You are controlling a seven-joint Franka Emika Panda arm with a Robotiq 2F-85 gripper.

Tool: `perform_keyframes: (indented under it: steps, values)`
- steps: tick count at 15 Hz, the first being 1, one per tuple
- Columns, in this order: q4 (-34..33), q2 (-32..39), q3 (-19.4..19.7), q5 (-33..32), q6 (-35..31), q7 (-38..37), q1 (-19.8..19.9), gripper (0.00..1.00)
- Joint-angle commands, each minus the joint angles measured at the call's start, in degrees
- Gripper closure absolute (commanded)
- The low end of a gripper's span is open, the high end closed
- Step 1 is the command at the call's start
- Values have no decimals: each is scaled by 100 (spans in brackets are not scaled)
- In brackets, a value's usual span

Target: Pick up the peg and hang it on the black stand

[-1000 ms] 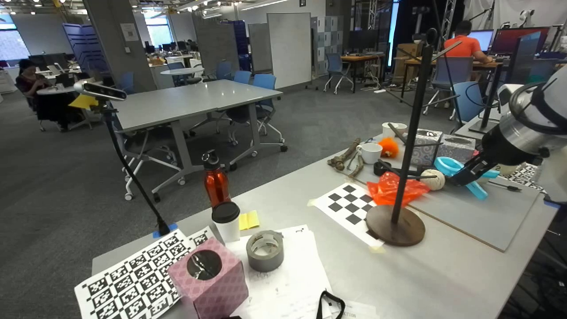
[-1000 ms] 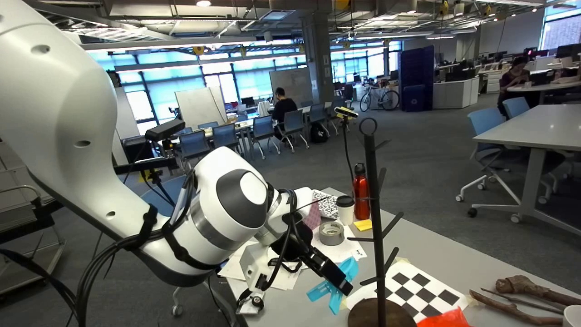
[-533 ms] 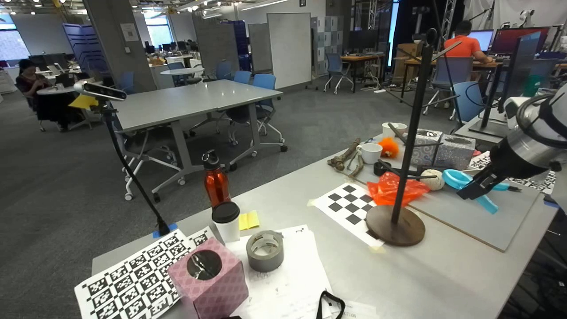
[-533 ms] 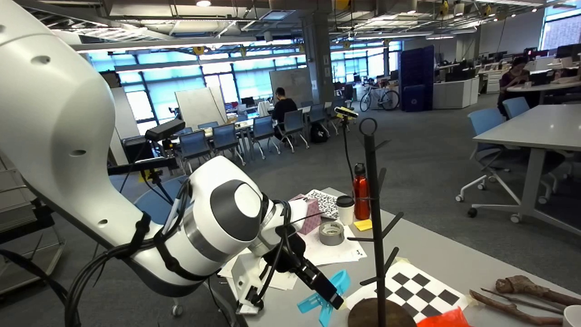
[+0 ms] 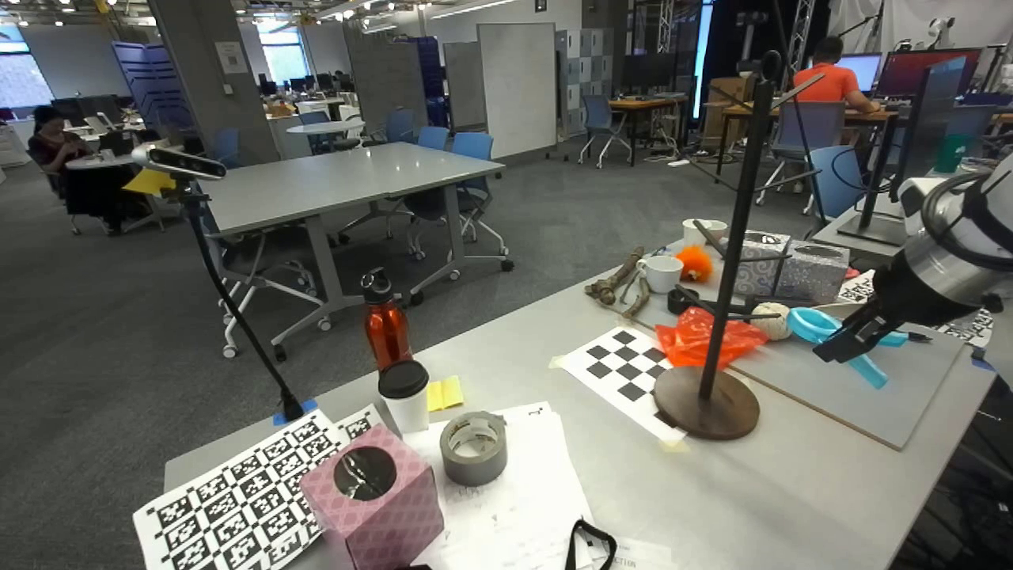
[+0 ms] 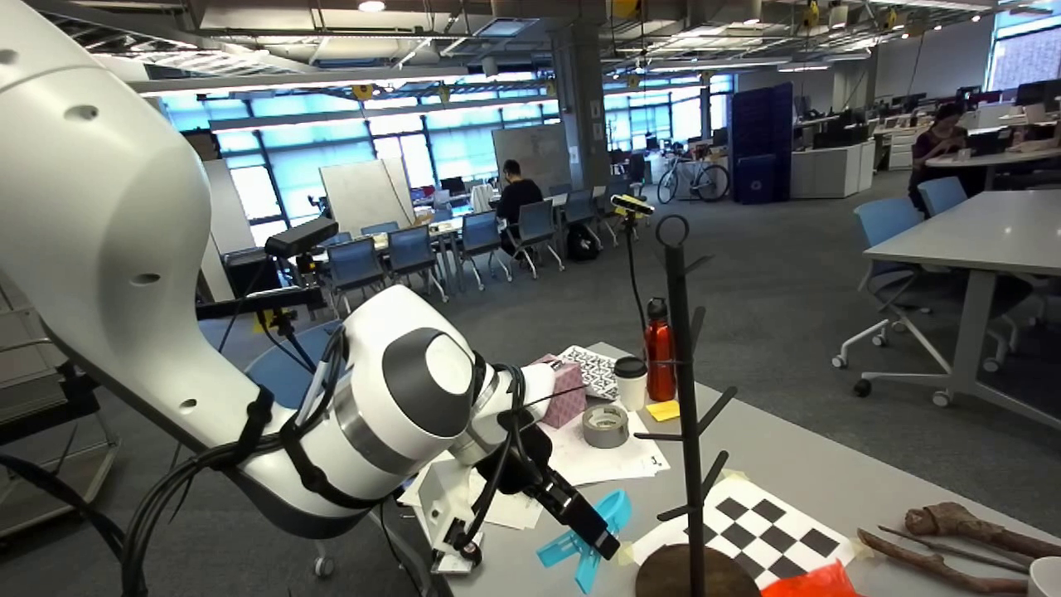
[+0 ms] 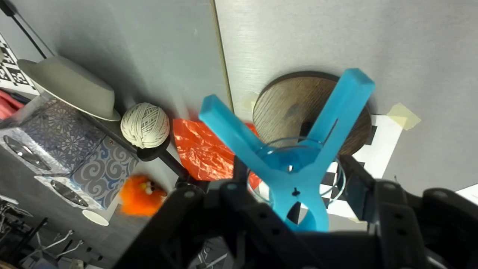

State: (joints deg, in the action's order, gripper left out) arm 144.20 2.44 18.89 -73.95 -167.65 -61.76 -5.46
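Note:
The light-blue peg (image 7: 291,183) hangs in the air off the table, its two splayed legs pointing away from my gripper (image 7: 297,173). My fingers (image 7: 358,194) are shut on it, one on each side of its wire spring. Both exterior views show the peg (image 6: 588,570) at the tip of the gripper (image 6: 598,531). The black stand (image 6: 686,373) rises close by, with short side branches and a ring on top. Its round base (image 7: 278,108) lies beyond the legs in the wrist view; there the peg covers most of the pole.
An orange-red plastic sheet (image 5: 704,336) and a checkered paper (image 5: 609,368) lie beside the stand's base. A string ball (image 7: 145,125), patterned boxes (image 7: 71,138), a white mug (image 5: 663,273) and brown sticks (image 5: 617,281) stand or lie behind. A pink box (image 5: 380,499) is at the near end.
In both exterior views the gripper and the held peg have come lower and shifted away from the stand, mostly in the earlier half; since then they have moved only slightly.

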Motion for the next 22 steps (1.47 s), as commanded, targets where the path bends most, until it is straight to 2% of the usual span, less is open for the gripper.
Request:
perform_keyframes:
  steps: [1, 4, 5, 9, 17, 22]
  values:
    - [0, 0, 0, 0, 0, -3, 0, 38]
    - [0, 0, 0, 0, 0, -5, 0, 38]
    - [0, 0, 0, 0, 0, -5, 0, 63]
    - [93, -93, 6, -361, -102, -90, -3, 63]
    - [-33, -205, 108, -1775, -263, -400, 75, 63]
    - [-7, -196, 174, -1974, -117, -390, 90, 63]
